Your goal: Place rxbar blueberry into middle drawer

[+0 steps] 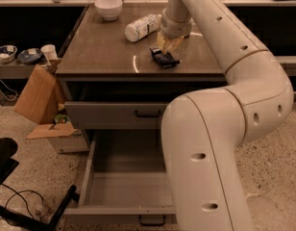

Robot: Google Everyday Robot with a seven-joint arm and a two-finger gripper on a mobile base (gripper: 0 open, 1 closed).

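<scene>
The rxbar blueberry, a small dark flat bar, lies on the brown tabletop near its front right. My gripper hangs at the end of the white arm, just above and behind the bar, close to it. The middle drawer is pulled out below the table front, a deep grey tray with a small dark handle on its front. My arm's big white elbow covers the drawer's right part.
A white bottle lies on its side behind the gripper. A white bowl stands at the table's back. A grey drawer front sits above the wide-open one. A cardboard box and a black chair base are on the floor at left.
</scene>
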